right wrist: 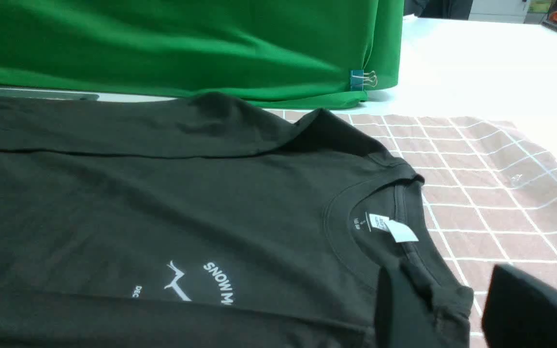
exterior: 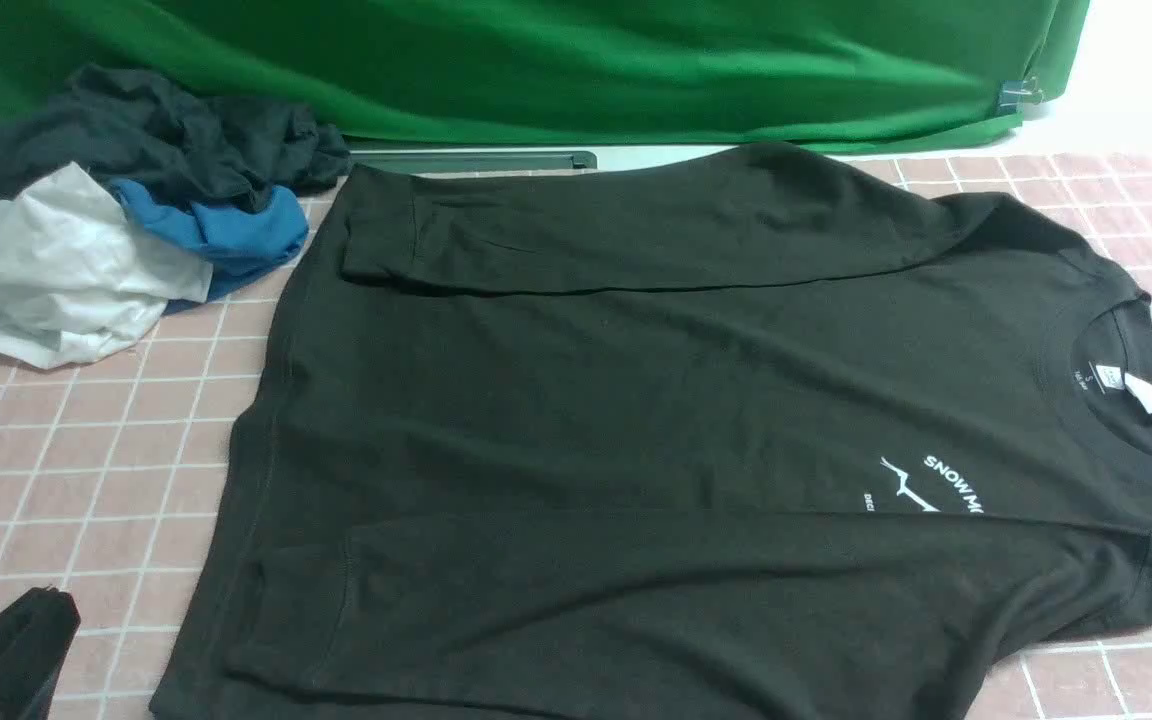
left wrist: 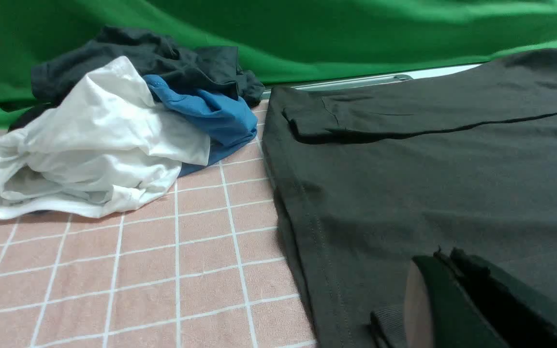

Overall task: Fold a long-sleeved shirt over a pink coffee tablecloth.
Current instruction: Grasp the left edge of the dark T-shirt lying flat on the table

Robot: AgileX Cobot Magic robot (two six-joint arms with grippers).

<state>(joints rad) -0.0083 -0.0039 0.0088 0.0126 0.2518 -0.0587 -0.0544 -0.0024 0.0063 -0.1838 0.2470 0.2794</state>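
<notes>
Black long-sleeved shirt (exterior: 636, 400) lies flat on the pink coffee tablecloth (exterior: 86, 480) in the front view, both sleeves folded across its body, collar to the right. Left wrist view: left gripper (left wrist: 445, 260) closed near a ribbed cuff. Right wrist view: right gripper (right wrist: 445, 285) with jaws apart beside the shoulder.

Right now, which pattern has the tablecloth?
Pink tablecloth, white grid lines; best in left wrist view.

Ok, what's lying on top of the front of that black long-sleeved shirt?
Both sleeves lie folded across the long-sleeved shirt: the far sleeve along its far edge, the near sleeve along its near edge. The near sleeve hides part of the chest print.
</notes>
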